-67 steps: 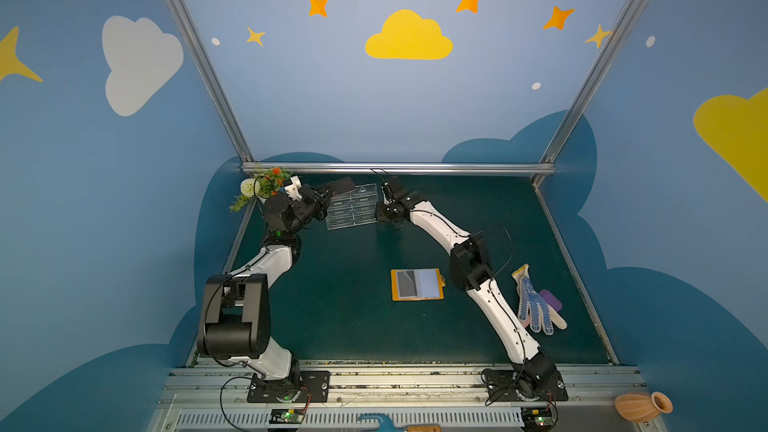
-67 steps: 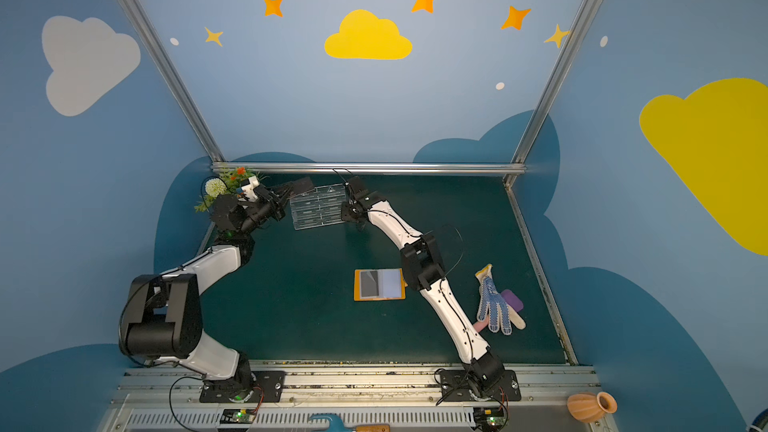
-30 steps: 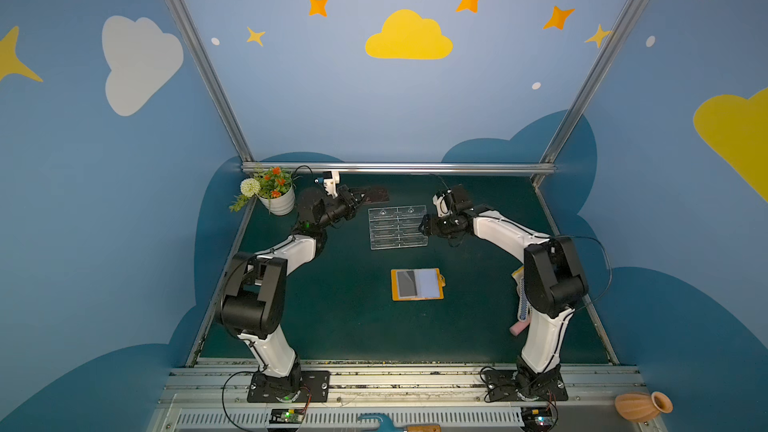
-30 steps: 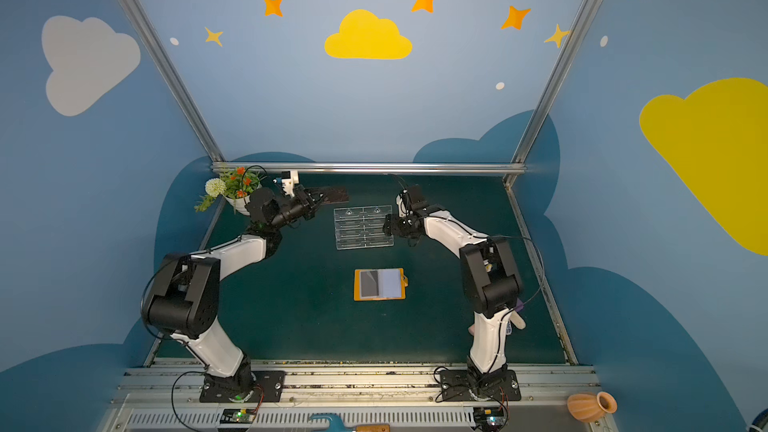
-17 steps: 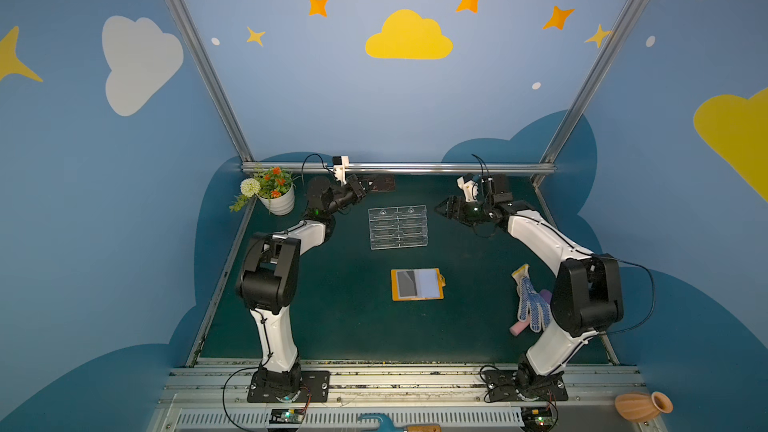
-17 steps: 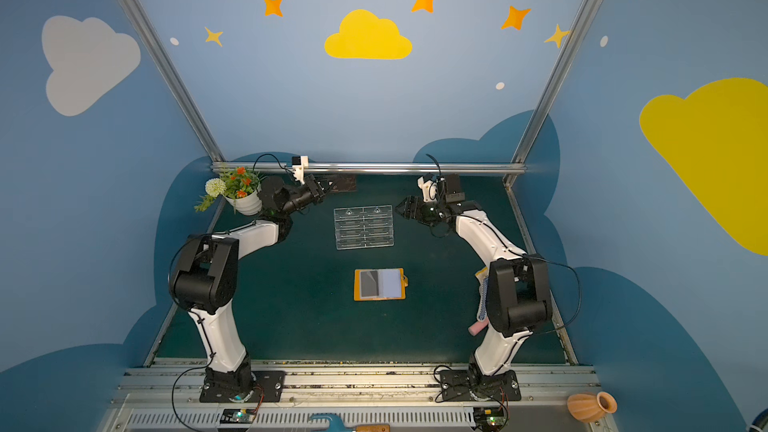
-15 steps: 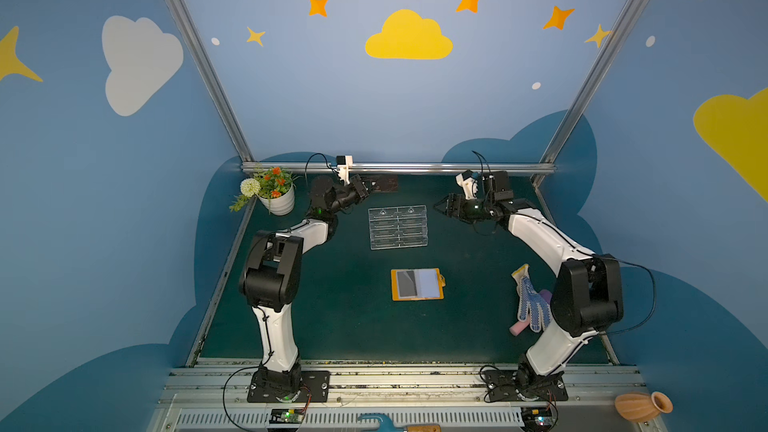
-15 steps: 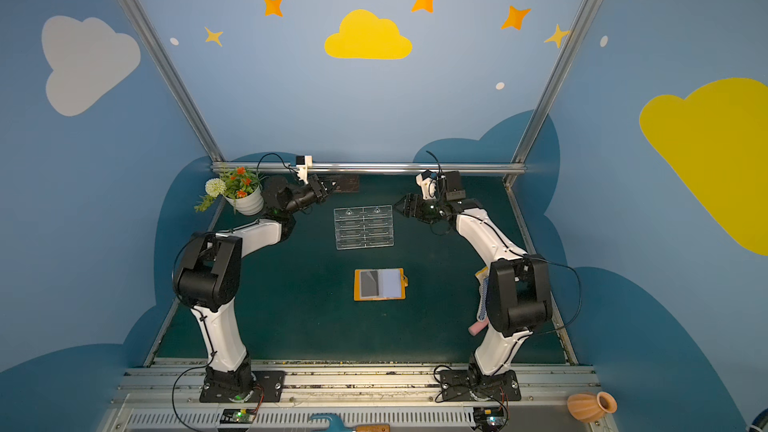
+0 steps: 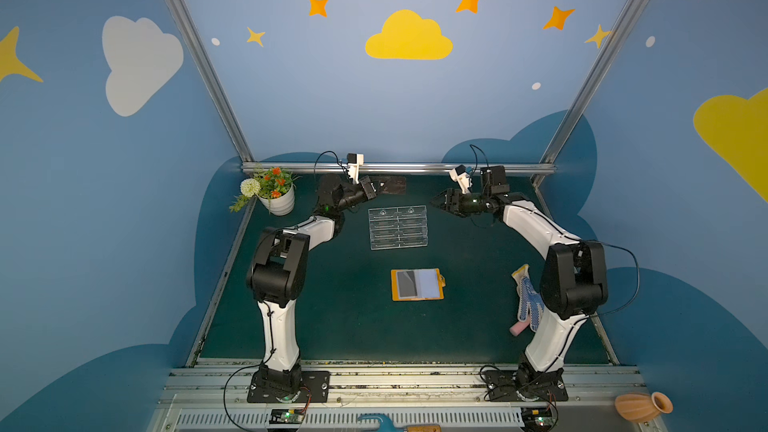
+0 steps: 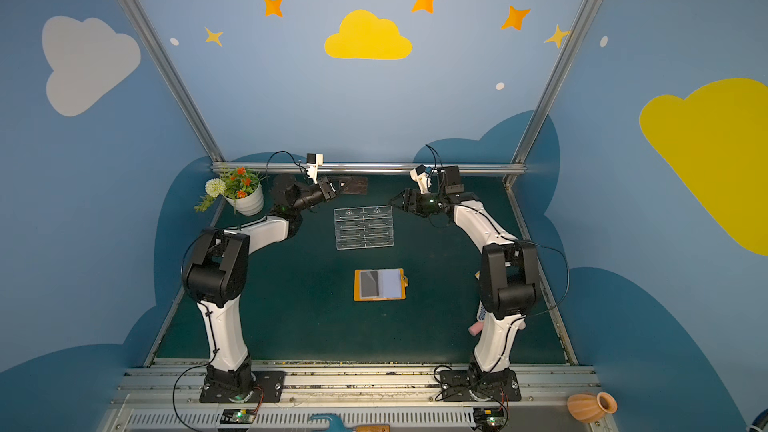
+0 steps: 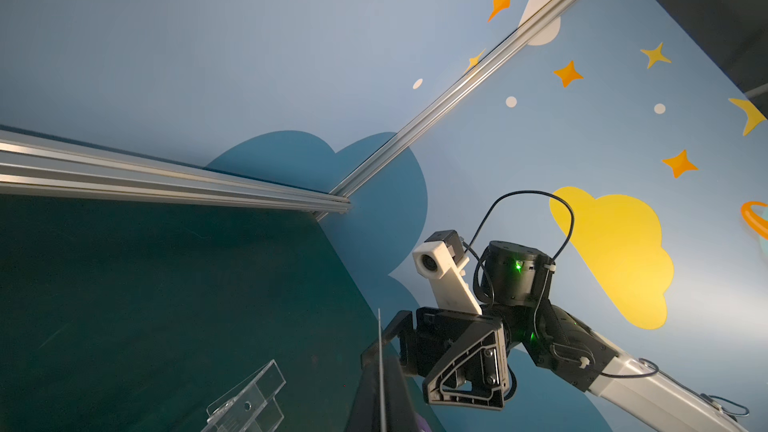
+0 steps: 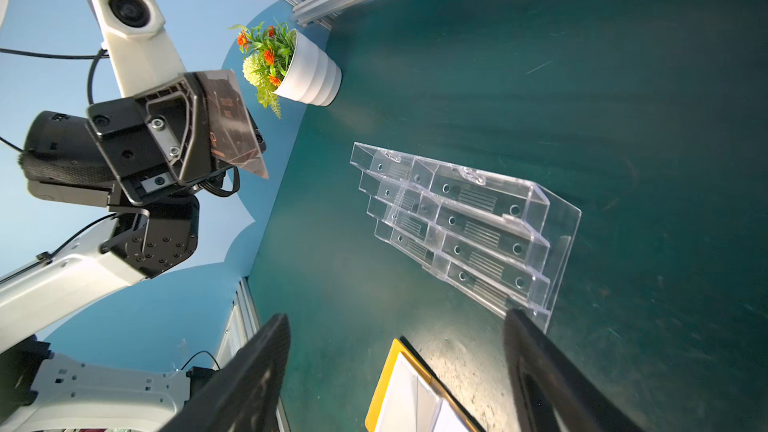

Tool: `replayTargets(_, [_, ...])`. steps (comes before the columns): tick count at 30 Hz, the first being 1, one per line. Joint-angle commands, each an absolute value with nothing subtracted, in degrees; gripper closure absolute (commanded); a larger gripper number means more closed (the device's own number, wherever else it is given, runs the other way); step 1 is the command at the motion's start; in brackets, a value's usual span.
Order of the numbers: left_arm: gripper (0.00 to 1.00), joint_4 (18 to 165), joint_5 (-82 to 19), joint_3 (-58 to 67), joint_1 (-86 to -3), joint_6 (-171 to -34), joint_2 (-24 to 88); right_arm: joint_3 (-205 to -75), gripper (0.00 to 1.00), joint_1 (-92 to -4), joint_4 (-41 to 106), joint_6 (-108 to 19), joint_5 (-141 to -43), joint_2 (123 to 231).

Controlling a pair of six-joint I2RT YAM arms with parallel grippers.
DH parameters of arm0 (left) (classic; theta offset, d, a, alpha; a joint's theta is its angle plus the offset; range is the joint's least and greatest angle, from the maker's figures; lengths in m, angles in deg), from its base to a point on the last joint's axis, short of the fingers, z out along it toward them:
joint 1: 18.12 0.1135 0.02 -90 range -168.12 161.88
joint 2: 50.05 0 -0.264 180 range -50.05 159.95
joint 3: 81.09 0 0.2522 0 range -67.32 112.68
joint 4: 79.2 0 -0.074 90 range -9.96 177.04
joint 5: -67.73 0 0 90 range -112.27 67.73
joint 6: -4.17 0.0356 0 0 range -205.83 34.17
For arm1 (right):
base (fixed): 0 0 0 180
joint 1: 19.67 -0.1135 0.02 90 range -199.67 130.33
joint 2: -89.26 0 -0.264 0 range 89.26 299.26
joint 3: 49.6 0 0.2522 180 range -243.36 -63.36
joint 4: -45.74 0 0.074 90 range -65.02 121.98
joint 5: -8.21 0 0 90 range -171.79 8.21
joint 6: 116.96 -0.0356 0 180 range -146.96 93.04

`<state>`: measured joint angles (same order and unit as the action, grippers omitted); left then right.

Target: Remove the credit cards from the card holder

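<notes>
The orange card holder point(image 9: 417, 298) point(image 10: 379, 297) lies open and flat in the middle of the green table in both top views, with a grey-dark patch in its left clear sleeve. My left gripper point(image 9: 375, 191) point(image 10: 335, 189) is raised at the back near the rear rail, shut on one dark credit card point(image 9: 390, 185) point(image 10: 355, 185). The left wrist view shows that card point(image 11: 380, 367) edge-on between the fingers. My right gripper point(image 9: 435, 201) point(image 10: 395, 200) point(image 12: 395, 367) hangs open and empty at the back right, pointing toward the left gripper. The right wrist view shows the held card point(image 12: 228, 126) and the holder's orange edge point(image 12: 382, 384).
A clear acrylic tiered stand point(image 9: 397, 227) point(image 12: 465, 222) lies flat between the grippers and the holder. A white flower pot point(image 9: 276, 199) stands at the back left. A dotted glove point(image 9: 528, 301) and a pink piece point(image 9: 517, 329) lie by the right arm. A clay vase point(image 9: 640, 406) sits off the table's front right.
The left gripper has carried the card to the right, toward the right gripper. The right gripper has drawn away from the acrylic stand to the back right. The stand earlier shifted toward the centre.
</notes>
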<state>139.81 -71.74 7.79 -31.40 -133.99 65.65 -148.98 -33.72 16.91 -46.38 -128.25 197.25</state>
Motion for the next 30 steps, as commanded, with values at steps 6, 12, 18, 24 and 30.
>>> replayTargets(6, [0.96, 140.9, -73.3, 10.4, -33.3, -133.2, 67.5, -155.9, 0.31, -34.0, 20.1, -44.0, -135.7, 202.0])
replayTargets(12, [0.96, 140.6, -73.9, 11.0, -34.4, -133.3, 68.1, -152.2, 0.39, -34.4, 29.1, -44.3, -139.3, 200.1])
replayTargets(18, [0.96, 140.7, -74.3, 11.6, -35.2, -133.7, 68.9, -152.9, 0.52, -34.8, 32.8, -47.0, -143.2, 201.5])
replayTargets(24, [0.96, 140.4, -75.0, 12.7, -35.7, -134.2, 69.9, -152.4, 0.59, -35.5, 37.0, -49.5, -145.4, 202.1])
replayTargets(30, [0.96, 140.2, -75.2, 13.9, -36.2, -134.6, 71.0, -154.2, 0.64, -36.0, 36.6, -50.4, -146.1, 204.3])
